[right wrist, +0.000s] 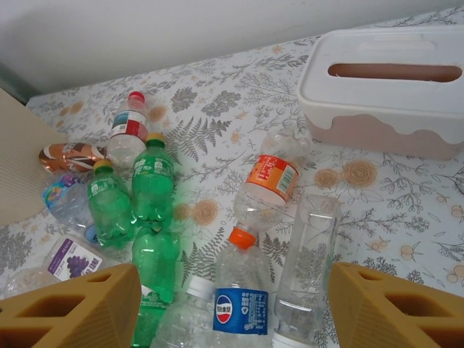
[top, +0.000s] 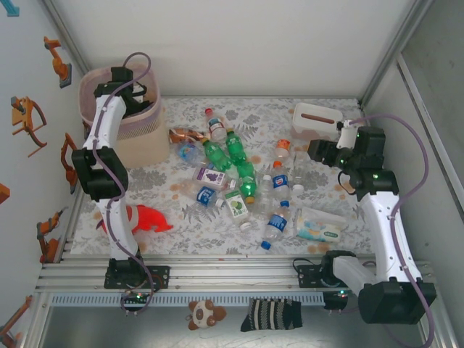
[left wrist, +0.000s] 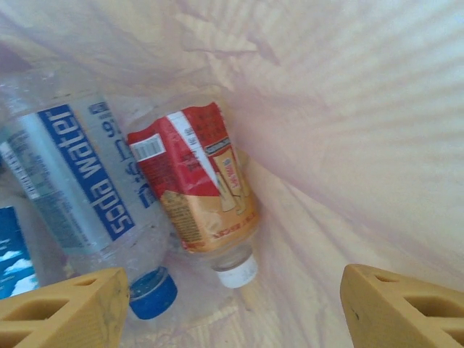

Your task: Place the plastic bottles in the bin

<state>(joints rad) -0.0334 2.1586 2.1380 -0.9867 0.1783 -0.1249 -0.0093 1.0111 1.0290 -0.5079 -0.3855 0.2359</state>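
Note:
The pale pink bin stands at the table's far left. My left gripper hangs open inside it with nothing between its fingers. In the left wrist view the open left gripper looks down the bin's wall at a clear soda-water bottle with a blue cap and a red-and-orange labelled bottle with a white cap. Several plastic bottles lie scattered mid-table. My right gripper stands open above an orange-capped bottle, a blue-labelled bottle and a clear bottle. Green soda bottles lie left of them.
A white tissue box with a pink base sits at the far right, close behind my right gripper. A red plush fish lies near the left arm. A flat wipes pack lies front right. A plush toy and a striped sock lie below the rail.

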